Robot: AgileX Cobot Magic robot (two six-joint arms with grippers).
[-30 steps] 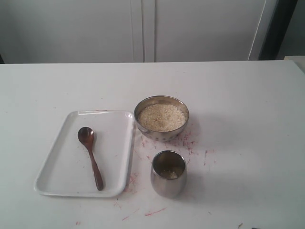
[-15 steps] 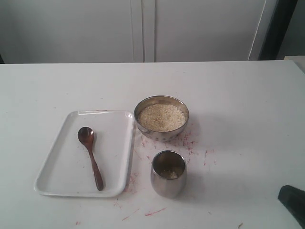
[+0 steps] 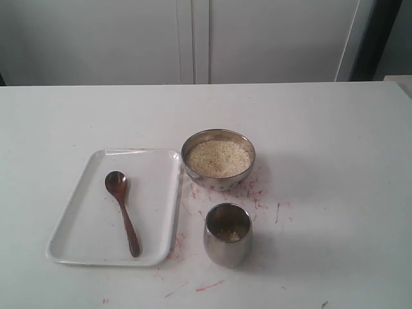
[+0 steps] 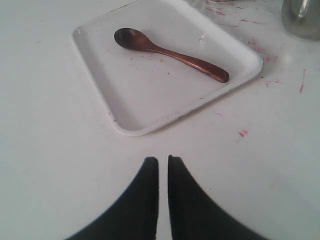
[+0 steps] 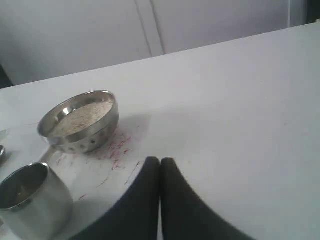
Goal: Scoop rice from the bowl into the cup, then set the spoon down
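Starting with the exterior view: the spoon (image 3: 122, 212) lies flat on a white tray (image 3: 151, 193), scoop facing up, handle running toward the tray's near edge. The bowl (image 3: 218, 181) stands on the desk (image 3: 335, 161) just beside one far corner of the tray and holds the rice (image 3: 218, 158) close to its rim. The cup (image 3: 225, 252) stands upright near the bowl, apart from it, with a small amount of rice at its bottom. Red marks (image 3: 254, 190) streak the desk around the bowl and the cup.

Left wrist view: the left fingers (image 4: 145, 195) are closed, with only a thin slit between the tips, and grip nothing. Bare desk (image 4: 50, 175) lies under them. The tray (image 4: 150, 100) lies ahead of the fingers, apart from the tips. The spoon (image 4: 170, 52) lies across the tray, farther from the fingers than the tray's nearest corner. Part of the cup (image 4: 300, 20) shows beyond the tray, well apart from the fingers.

Right wrist view: the right fingers (image 5: 147, 190) are closed tip to tip and grip nothing. The bowl (image 5: 85, 137), with the rice (image 5: 82, 117) in it, stands ahead of the fingers and off to one side. The cup (image 5: 40, 205) stands on that same side, nearer the fingers than the bowl, touching neither. Red marks (image 5: 117, 147) lie between the fingertips and the bowl.
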